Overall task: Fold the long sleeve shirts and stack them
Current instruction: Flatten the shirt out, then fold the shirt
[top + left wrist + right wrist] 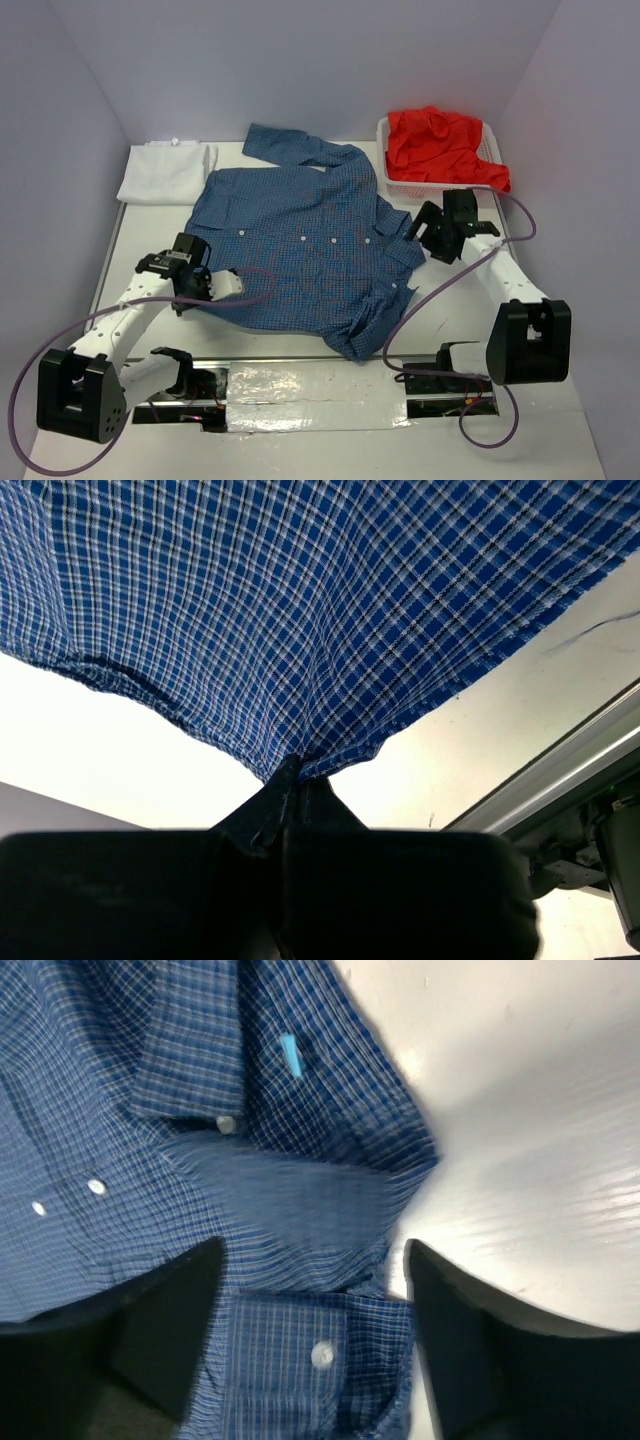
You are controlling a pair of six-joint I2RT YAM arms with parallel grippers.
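Observation:
A blue checked button-up shirt [310,250] lies spread, front up, in the middle of the table. My left gripper [228,285] is shut on its near left hem [320,755], the cloth pulled up into a peak between the jaws. My right gripper [415,232] is open above the collar and a buttoned cuff [320,1355] at the shirt's right side, its fingers [170,1325] standing either side of the cuff. A white shirt [165,170] lies folded at the far left. A red shirt [440,145] is bunched in the basket.
A white mesh basket [385,130] stands at the far right. A sleeve [290,145] of the blue shirt reaches toward the back wall. Purple cables [455,275] loop beside both arms. A metal strip [310,385] runs along the table's near edge.

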